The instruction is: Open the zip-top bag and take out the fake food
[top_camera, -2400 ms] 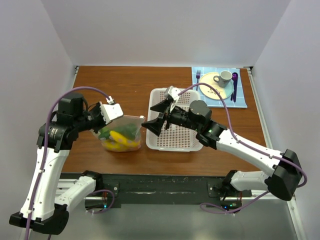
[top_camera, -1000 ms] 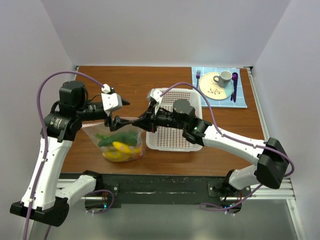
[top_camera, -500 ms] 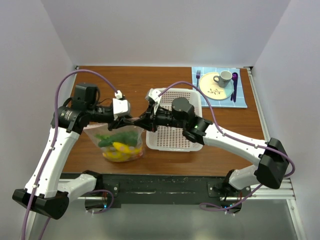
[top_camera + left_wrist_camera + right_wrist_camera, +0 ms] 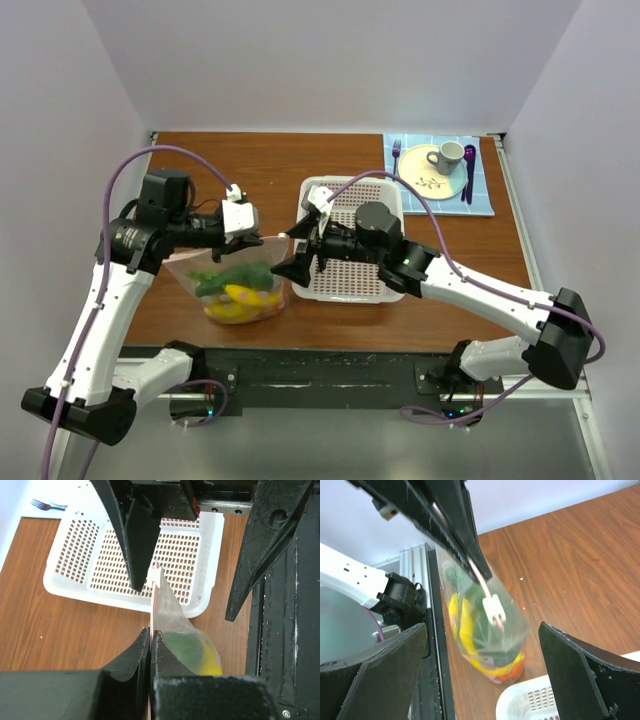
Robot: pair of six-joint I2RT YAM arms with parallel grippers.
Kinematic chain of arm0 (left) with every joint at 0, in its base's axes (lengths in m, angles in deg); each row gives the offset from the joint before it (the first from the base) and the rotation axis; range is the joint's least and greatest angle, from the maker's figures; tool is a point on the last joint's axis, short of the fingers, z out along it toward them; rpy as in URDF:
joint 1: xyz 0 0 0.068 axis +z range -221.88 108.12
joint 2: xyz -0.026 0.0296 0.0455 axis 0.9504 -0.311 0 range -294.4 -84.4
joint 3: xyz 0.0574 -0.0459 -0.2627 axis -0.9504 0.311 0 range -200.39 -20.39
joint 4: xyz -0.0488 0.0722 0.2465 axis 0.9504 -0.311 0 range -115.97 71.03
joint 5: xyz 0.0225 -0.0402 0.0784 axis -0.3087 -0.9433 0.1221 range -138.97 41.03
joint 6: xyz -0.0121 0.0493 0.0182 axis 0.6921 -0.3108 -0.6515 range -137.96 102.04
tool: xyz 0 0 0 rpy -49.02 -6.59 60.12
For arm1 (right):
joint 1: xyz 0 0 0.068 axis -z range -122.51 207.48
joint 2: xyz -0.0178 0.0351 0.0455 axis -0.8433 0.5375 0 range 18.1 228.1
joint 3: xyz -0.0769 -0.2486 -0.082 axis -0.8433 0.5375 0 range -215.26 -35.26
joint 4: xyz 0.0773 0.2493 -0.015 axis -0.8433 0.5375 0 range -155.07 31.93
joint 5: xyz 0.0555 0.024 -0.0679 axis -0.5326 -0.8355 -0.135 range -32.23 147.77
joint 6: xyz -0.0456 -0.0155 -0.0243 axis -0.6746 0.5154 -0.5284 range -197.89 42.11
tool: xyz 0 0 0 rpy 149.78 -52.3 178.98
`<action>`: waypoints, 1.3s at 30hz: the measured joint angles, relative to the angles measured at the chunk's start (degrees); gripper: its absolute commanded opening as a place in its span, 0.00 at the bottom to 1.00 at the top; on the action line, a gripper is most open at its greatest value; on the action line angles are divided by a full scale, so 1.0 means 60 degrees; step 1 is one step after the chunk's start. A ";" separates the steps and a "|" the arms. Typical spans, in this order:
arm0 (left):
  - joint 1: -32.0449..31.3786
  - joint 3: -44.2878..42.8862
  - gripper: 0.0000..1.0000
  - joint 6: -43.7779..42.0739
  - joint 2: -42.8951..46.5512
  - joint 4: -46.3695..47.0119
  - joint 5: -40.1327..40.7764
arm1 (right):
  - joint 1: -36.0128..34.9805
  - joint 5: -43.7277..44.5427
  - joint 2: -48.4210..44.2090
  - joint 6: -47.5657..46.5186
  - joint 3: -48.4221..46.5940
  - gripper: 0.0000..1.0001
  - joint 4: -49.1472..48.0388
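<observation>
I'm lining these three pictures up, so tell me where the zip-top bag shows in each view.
Top external: the zip-top bag shows left of centre, beside the white basket.
Left wrist: bottom centre, top edge pinched in the left gripper.
Right wrist: middle of the picture.
Shared landmark: the white basket, upper left in left wrist, bottom edge in right wrist.

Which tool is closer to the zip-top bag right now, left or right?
Left. The left tool is shut on the zip-top bag, pinching its zip strip. The right tool stands open at the strip's slider end, not closed on it.
</observation>
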 measured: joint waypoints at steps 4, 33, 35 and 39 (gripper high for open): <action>0.0000 -0.0255 0.00 0.0044 0.0011 -0.0113 0.0011 | 0.0000 0.0109 -0.0229 0.0026 0.0280 0.99 -0.0153; 0.0000 -0.1042 0.00 0.0612 0.0412 -0.1024 -0.0681 | 0.0007 -0.0503 -0.0062 -0.0208 0.1075 0.66 -0.2240; 0.0000 -0.1042 0.00 0.0608 0.0433 -0.1115 -0.0747 | 0.0007 -0.0565 -0.0033 -0.0211 0.1075 0.67 -0.2255; 0.0000 -0.1016 0.00 0.0597 0.0444 -0.1253 -0.0780 | 0.0007 -0.0565 -0.0153 -0.0255 0.1075 0.66 -0.2368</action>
